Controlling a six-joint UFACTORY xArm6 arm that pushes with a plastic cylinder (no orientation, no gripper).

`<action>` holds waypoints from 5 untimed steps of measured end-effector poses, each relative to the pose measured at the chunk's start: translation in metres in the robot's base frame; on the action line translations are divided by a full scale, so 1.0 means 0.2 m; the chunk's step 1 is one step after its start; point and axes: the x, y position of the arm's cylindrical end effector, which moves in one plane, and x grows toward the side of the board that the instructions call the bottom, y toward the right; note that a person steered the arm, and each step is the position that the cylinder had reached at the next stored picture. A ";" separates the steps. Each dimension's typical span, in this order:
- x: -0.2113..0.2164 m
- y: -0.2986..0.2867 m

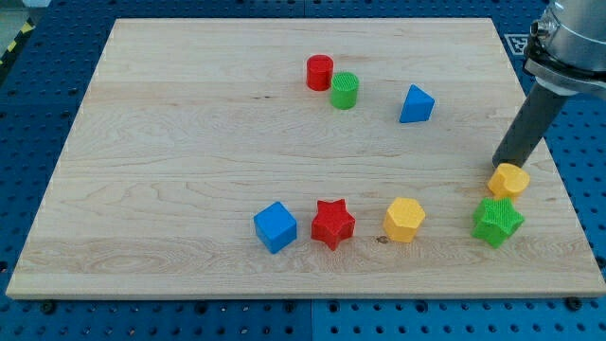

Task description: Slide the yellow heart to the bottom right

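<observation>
Blue cube [275,227]; heading-unclear yellow heart [508,180] at tip [500,165]

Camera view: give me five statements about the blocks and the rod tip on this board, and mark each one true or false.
1. My tip is at the upper edge of the yellow heart, near the view's right edge. True.
2. The red cylinder and the green cylinder sit far apart. False: they are side by side, touching or nearly so.
3. The green star lies just below the yellow heart. True.
4. The red star lies to the view's left of the blue cube. False: it lies to the cube's right, between the cube and the yellow hexagon.
5. The blue triangle is in the bottom row of blocks. False: it sits in the upper half, right of the cylinders.
</observation>
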 end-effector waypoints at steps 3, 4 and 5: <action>0.05 -0.26; 0.05 -0.21; 0.05 -0.19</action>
